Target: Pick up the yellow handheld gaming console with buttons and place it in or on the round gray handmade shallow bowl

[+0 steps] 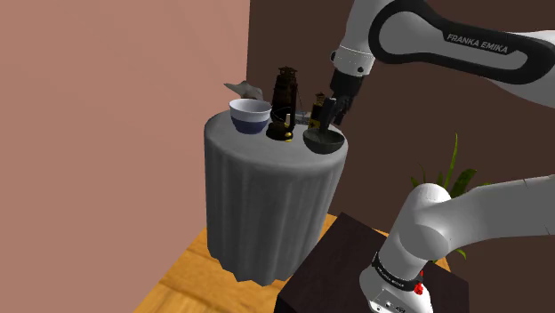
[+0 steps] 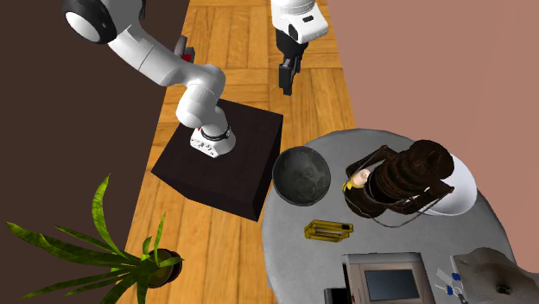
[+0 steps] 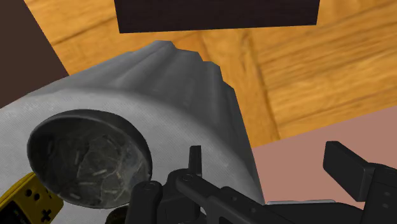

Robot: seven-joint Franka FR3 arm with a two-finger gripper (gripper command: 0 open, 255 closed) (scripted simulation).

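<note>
Gripper (image 3: 267,159) — fingers apart, holding nothing. Past it, the round grey bowl (image 3: 89,159) on the draped table (image 3: 191,83), with the yellow console (image 3: 25,200) upright just beside it. Beyond — wood floor (image 3: 305,70), dark stand (image 3: 216,13).

You've got a round table (image 2: 285,246) under a gray cloth that hangs in folds. On top there's a dark gray bowl (image 2: 301,176) at the edge nearest the stand, with a yellow console (image 2: 328,230) standing upright just beside it. There's also a dark brown lantern-looking thing (image 2: 406,177), a white bowl (image 2: 464,194) and a gray gadget with a screen (image 2: 389,281).
</note>
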